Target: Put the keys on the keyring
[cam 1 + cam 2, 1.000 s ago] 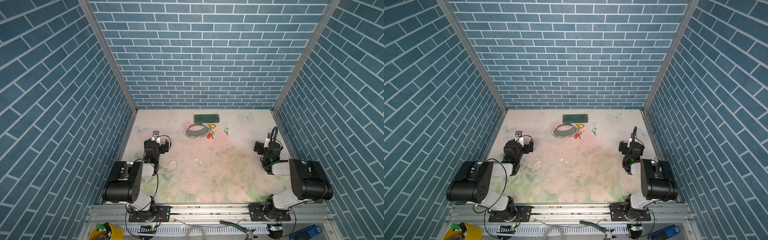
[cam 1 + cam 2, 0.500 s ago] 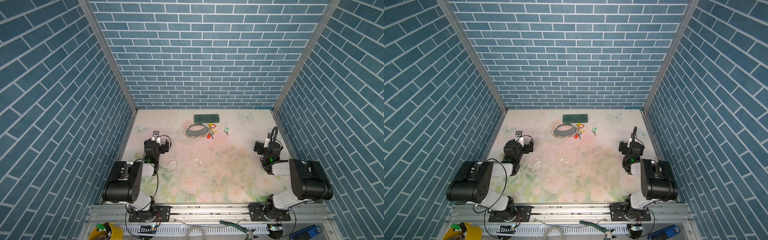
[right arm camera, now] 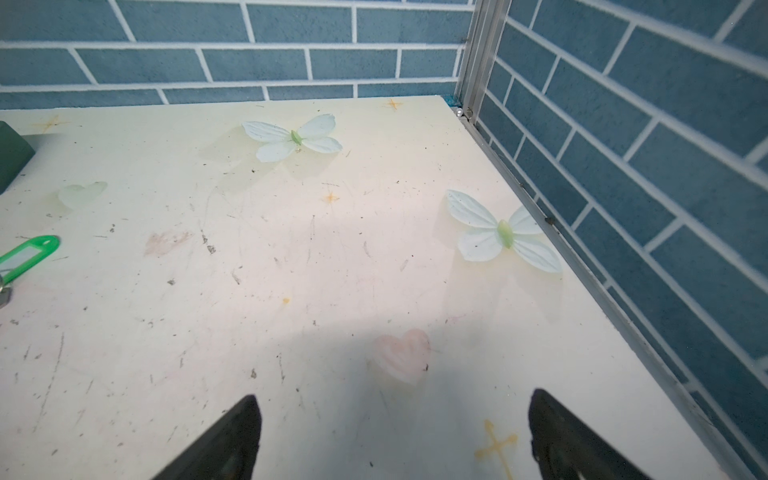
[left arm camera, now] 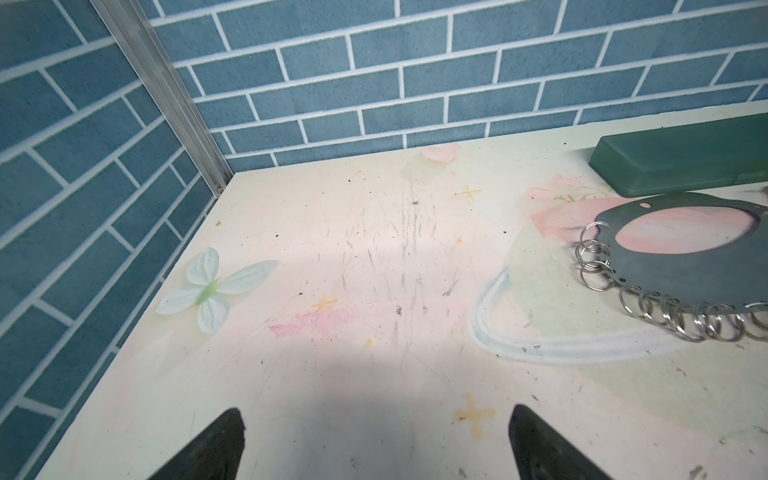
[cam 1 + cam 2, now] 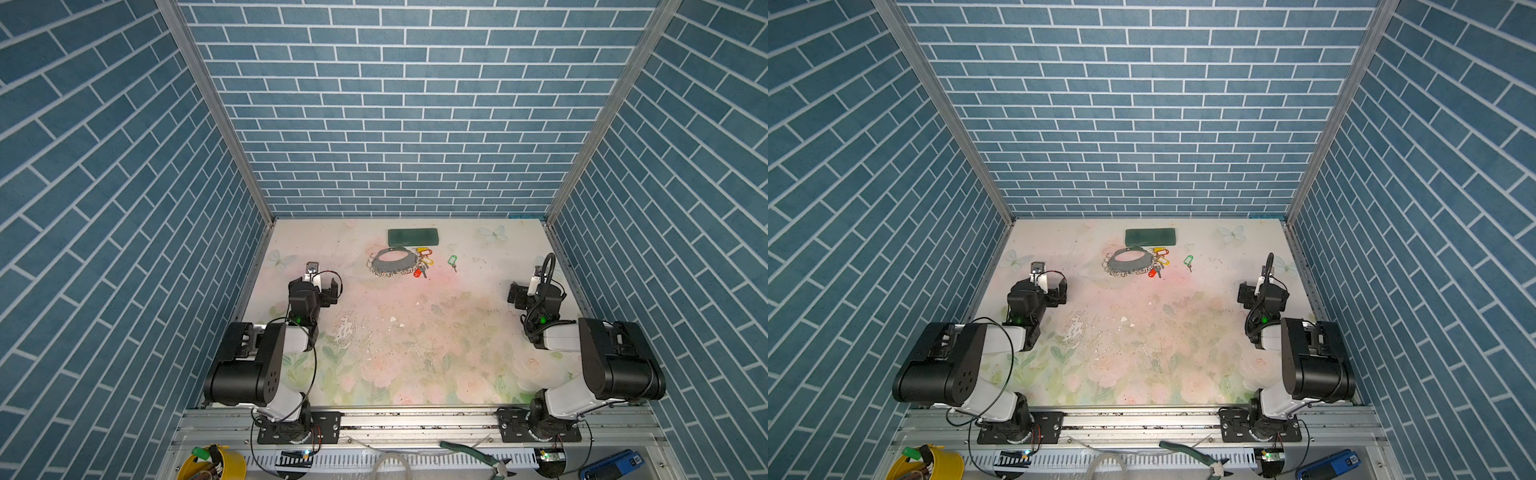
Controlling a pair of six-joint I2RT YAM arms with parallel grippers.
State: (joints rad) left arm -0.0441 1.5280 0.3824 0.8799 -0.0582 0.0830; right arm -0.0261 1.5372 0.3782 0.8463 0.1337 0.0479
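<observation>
The keyring (image 5: 386,267) (image 5: 1126,267), a dark grey flat hoop fringed with small silver split rings, lay flat on the floral table (image 5: 415,332) just in front of a dark green rectangular block (image 5: 413,236) (image 5: 1150,236). In the left wrist view the hoop (image 4: 685,270) showed its row of split rings along the near edge, and the block (image 4: 681,166) sat close behind it. A cluster of keys (image 5: 423,262) (image 5: 1159,262) with yellow, orange and red tags lay touching the keyring's right edge; whether they hung from its rings was too small to tell. A green-tagged key (image 5: 452,261) (image 5: 1188,261) lay alone near the keyring, farther to its right and apart from the cluster; the right wrist view caught its tag (image 3: 29,253) at the frame's edge. The left gripper (image 5: 316,286) (image 4: 374,411) sat well apart from the keyring, off to its left and nearer the robot's base, its jaws spread wide with nothing between them. The right gripper (image 5: 536,291) (image 3: 394,397) sat well apart on the keyring's right, beyond the green-tagged key, likewise spread wide and holding nothing.
</observation>
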